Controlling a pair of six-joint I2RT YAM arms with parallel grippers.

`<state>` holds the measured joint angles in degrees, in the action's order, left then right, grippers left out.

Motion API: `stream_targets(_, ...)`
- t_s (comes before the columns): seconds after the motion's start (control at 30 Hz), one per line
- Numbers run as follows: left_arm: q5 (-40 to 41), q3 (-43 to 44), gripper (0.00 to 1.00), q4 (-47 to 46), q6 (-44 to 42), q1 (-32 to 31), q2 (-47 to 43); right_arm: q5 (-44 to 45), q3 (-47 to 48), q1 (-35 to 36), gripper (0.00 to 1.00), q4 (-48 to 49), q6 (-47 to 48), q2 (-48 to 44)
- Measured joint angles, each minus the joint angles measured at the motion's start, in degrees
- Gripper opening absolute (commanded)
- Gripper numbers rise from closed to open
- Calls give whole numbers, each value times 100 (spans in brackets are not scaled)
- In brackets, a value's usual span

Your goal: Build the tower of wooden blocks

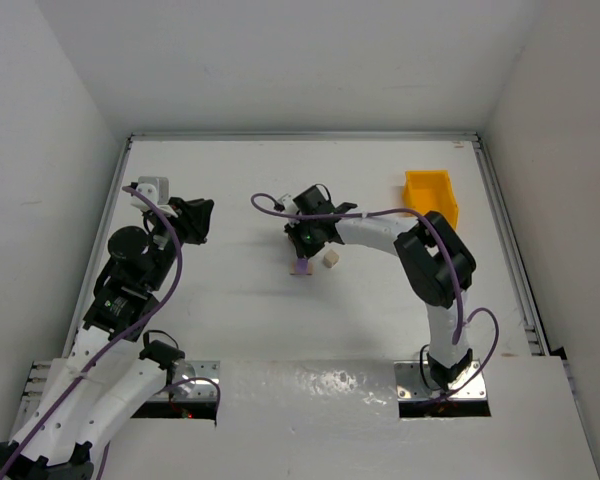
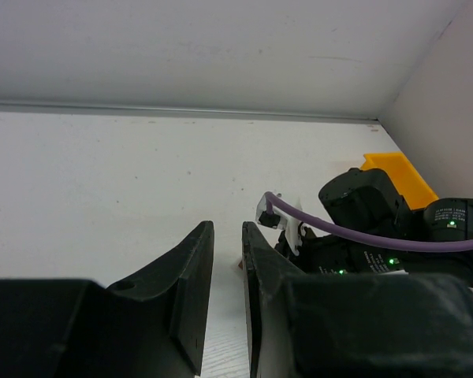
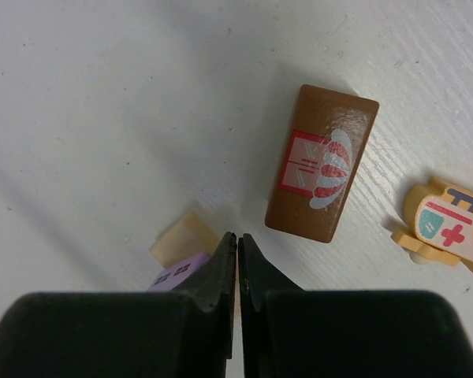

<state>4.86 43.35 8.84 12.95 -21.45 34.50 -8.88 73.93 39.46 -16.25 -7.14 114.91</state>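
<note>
Right pincer (image 3: 236, 240): pressed together, empty — tips over a purple block (image 3: 176, 277) and a pale block (image 3: 181, 239).
Brown block (image 3: 323, 173): flat on the bench (image 3: 102, 118), mid-scene, just right of the tips.
Left pincer (image 2: 227, 234): slightly spread, empty — well left of the blocks.

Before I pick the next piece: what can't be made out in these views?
Right wrist: pale tan wooden block with purple face, partly behind the right fingers.
Right wrist: tan helicopter-shaped wooden block, cut by the right edge.
Top external: wooden blocks too small to identify.
</note>
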Motion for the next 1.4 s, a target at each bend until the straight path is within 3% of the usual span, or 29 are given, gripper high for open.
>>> stream_targets(0.27,0,0,19,0,0,0,0,210,-68,2,0,225,-20,-616)
stream_targets(0.53,0,0,19,0,0,0,0,223,-1029,343,0,776,-179,-1742)
stream_targets(0.8,0,0,19,0,0,0,0,223,-1574,909,0,756,-319,-1762)
stream_targets(1.4,0,0,19,0,0,0,0,553,-1628,949,0,695,-319,-1344)
